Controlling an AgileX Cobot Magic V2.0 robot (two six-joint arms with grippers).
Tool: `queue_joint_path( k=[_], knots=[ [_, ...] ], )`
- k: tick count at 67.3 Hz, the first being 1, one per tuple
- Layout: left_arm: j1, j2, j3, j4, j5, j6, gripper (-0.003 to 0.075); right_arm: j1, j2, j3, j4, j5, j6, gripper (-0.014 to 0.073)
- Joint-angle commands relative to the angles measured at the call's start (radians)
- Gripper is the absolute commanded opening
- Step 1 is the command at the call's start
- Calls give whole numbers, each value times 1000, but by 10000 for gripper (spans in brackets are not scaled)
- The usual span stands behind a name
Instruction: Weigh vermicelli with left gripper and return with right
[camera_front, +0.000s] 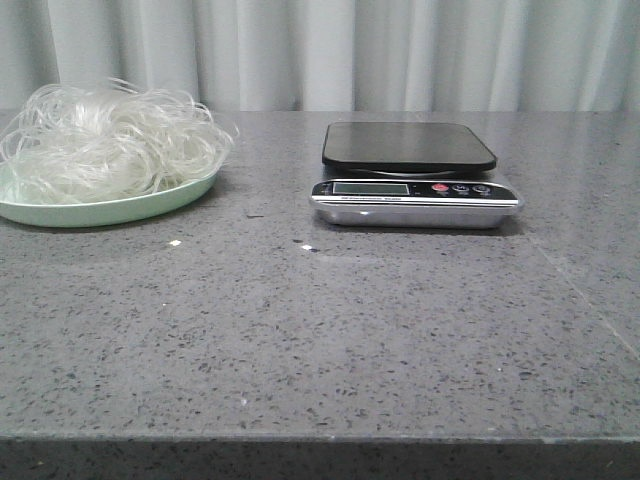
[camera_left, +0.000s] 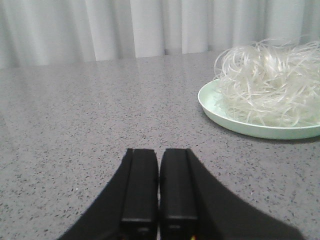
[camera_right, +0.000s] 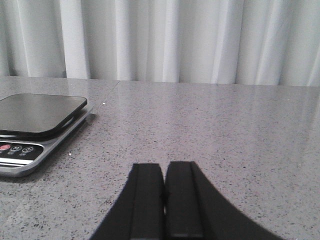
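Note:
The vermicelli (camera_front: 105, 140), a fluffy nest of whitish translucent strands, fills a pale green plate (camera_front: 120, 208) at the far left of the grey table. Both also show in the left wrist view, the vermicelli (camera_left: 267, 85) on the plate (camera_left: 260, 127). A kitchen scale (camera_front: 412, 175) with a bare black platform stands at the middle right; it shows in the right wrist view too (camera_right: 35, 125). My left gripper (camera_left: 159, 152) is shut and empty, low over the table, apart from the plate. My right gripper (camera_right: 164, 166) is shut and empty, beside the scale. Neither gripper shows in the front view.
A few small white crumbs (camera_front: 175, 243) lie on the table in front of the plate and scale. A pale curtain (camera_front: 320, 50) hangs behind the table's far edge. The table's front edge runs along the bottom of the front view.

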Motion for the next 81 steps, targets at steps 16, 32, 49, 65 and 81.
queue_joint_path(
  k=[16, 32, 49, 65, 81],
  knots=[
    [2, -19, 5, -9, -241, -11, 136, -6, -17, -8, 0, -75, 1, 150],
    [2, -15, -52, -14, -502, -11, 136, -6, -17, -8, 0, -75, 1, 150],
    [2, 181, -545, -11, -152, -11, 136, -6, -17, -8, 0, -75, 1, 150],
    [2, 499, -906, -63, 168, -11, 173, -6, -17, -8, 0, -75, 1, 150],
    [2, 804, -1107, -137, 376, -9, 442, -6, -17, -8, 0, -74, 1, 150]
  ],
)
